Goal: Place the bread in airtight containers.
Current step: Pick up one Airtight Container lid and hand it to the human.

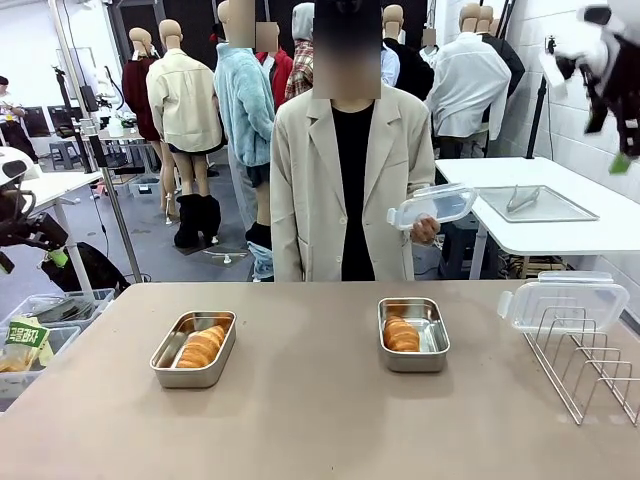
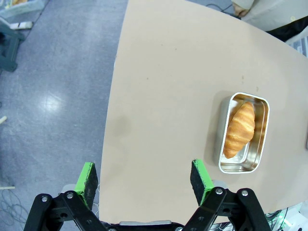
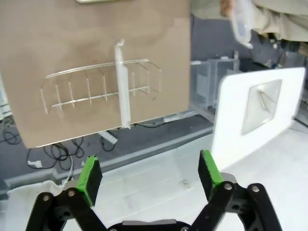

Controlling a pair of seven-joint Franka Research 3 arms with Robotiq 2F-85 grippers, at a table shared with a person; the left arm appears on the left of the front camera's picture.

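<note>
Since each bread [image 1: 201, 346] already lies in a tin, the left tin [image 1: 194, 348] toward nine o'clock of the desk's [image 1: 320, 430] middle and the right tin [image 1: 413, 334] toward two o'clock, what I'd worry about is the lids. Both tins stand uncovered. The person holds a lid [image 1: 432, 205], and a second lid [image 1: 565, 300] leans in the wire rack [image 1: 590, 370] out at three o'clock.

The left fingers [image 2: 87, 179] are spread wide over the desk edge, gripping nothing. The right fingers [image 3: 89, 175] are equally wide and empty, raised well above the rack.

Pulling that second lid could drag or tip the light rack, and a lid set down askew likely wouldn't clip.

The desk is plain matte beige. Around it are a grey floor and a white side table [image 1: 620, 235] carrying a tray [image 1: 535, 203].
</note>
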